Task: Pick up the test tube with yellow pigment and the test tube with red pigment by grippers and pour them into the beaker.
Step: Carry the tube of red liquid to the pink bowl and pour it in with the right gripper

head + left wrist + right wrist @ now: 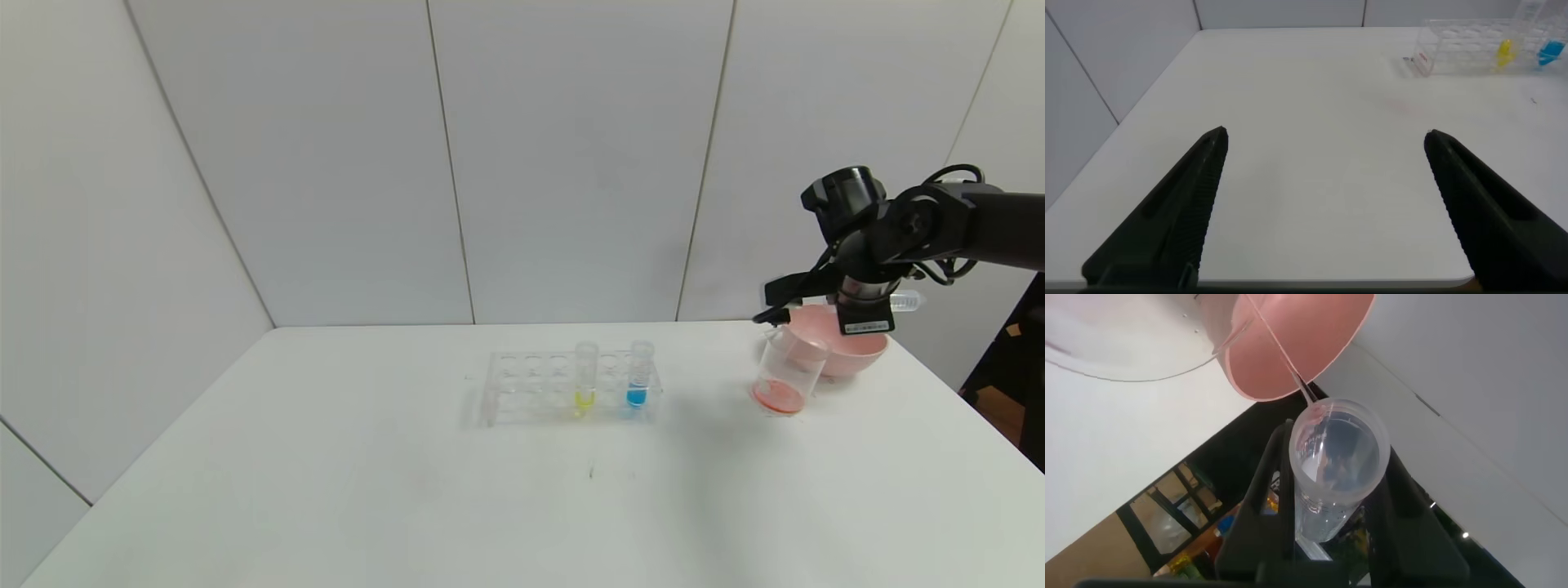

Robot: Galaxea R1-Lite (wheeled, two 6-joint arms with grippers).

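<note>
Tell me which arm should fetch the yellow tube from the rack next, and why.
Left. The left claw is open and empty, facing the test tube with yellow pigment in the rack. The right claw holds a drained tube by the beaker.

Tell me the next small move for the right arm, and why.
Probably lift the right gripper clear and right its tube: the test tube with red pigment lies tipped and looks empty, with red liquid already in the beaker. The test tube with yellow pigment waits, racked.

The left gripper [1323,175] hangs over the bare white table [1306,106], its black fingers [1180,212] spread wide. Far off stands the clear rack [1470,49] (yellow [1506,53] and blue [1549,54] liquid showing inside).
</note>
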